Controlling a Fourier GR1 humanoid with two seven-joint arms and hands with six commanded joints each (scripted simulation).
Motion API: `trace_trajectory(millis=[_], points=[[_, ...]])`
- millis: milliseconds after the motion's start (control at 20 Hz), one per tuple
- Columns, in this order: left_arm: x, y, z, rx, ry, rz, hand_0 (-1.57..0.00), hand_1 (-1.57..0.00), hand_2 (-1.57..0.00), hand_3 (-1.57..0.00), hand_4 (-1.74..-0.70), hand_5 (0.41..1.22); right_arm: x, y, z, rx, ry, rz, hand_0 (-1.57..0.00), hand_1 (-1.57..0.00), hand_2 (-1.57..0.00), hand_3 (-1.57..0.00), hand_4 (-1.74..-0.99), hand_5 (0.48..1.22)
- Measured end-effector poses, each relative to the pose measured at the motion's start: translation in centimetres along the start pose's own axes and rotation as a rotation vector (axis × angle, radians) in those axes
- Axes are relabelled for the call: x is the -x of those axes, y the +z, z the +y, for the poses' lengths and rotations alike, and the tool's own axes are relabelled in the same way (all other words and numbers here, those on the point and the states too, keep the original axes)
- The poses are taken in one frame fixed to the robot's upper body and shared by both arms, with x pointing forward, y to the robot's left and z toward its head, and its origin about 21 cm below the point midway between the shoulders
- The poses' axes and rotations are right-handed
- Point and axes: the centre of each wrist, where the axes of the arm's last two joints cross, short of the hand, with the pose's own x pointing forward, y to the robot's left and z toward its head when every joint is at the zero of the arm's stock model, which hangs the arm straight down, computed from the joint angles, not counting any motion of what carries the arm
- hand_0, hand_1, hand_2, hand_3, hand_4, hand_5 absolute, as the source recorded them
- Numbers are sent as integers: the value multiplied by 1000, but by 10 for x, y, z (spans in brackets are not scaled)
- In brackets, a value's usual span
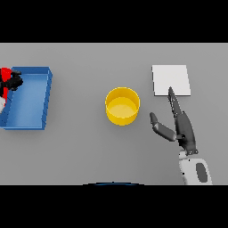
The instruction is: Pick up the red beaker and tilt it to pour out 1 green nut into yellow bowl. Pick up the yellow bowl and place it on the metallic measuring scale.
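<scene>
Grey table (89,151) filled the frame, with the yellow bowl (122,106) upright near the middle, nothing discernible inside it. Up and to its right lay the metallic measuring scale (171,80), a pale square plate, apart from the bowl. The right hand (182,127) hovered at lower right, fingers straight and spread from the thumb, holding nothing; its longest fingertip overlapped the scale's lower edge, while the thumb pointed toward the bowl without touching it. At the left side sat a blue tray (31,99). At the tray's upper left corner, on the frame's edge, the left hand (13,81) was curled round the red beaker (5,80), mostly cut off from view.
</scene>
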Motion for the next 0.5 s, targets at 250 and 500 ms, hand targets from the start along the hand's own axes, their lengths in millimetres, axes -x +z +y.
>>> trace_trajectory(millis=[250,500], points=[[8,13,19,177,-108,-117,-802,-706,-671,-565,-870,682,-1,-2,0,2,13,12,1,1,1,1,-1156,673],[8,9,15,212,-219,-115,-262,-231,-219,-185,-741,648,1,3,-3,-8,8,0,1,1,1,1,-1156,690]])
